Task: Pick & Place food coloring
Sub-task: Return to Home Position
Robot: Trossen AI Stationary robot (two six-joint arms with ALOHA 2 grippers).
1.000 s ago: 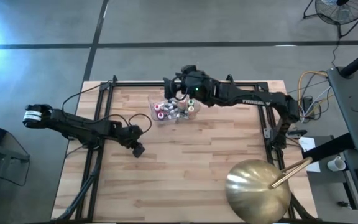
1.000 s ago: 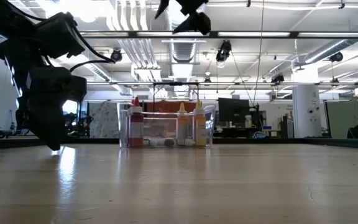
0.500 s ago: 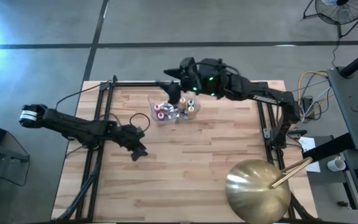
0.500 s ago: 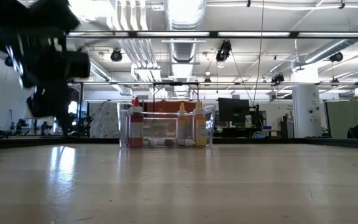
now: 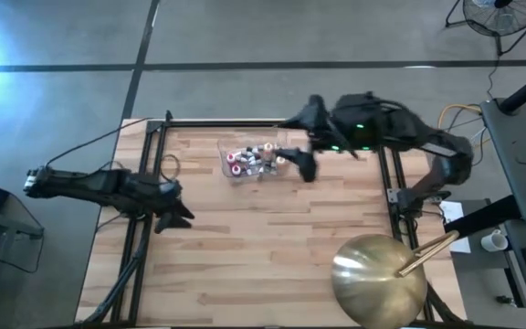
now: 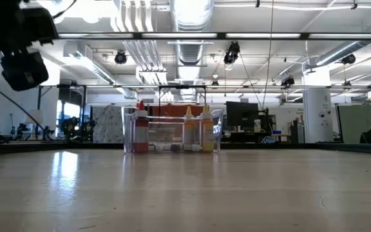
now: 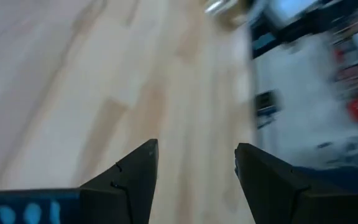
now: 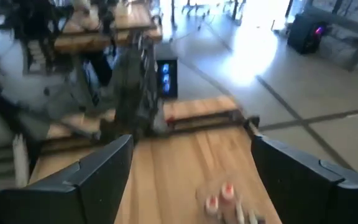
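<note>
Both arms are dark and slim. The left arm (image 5: 108, 185) carries a pale band at one end and thin black cables; the right arm (image 5: 400, 137) shows small green lights. The left end effector (image 7: 196, 146) has dark wedge-shaped fingers (image 7: 129, 180) above blue lettering.

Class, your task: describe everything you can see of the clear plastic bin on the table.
The bin is a small, clear, open-topped plastic box with straight walls. It stands upright on the wooden table, near the edge at the high view's top, about midway across. It holds many food coloring bottles, some upright, some lying. The right claw hangs raised beside it, not touching.
</note>
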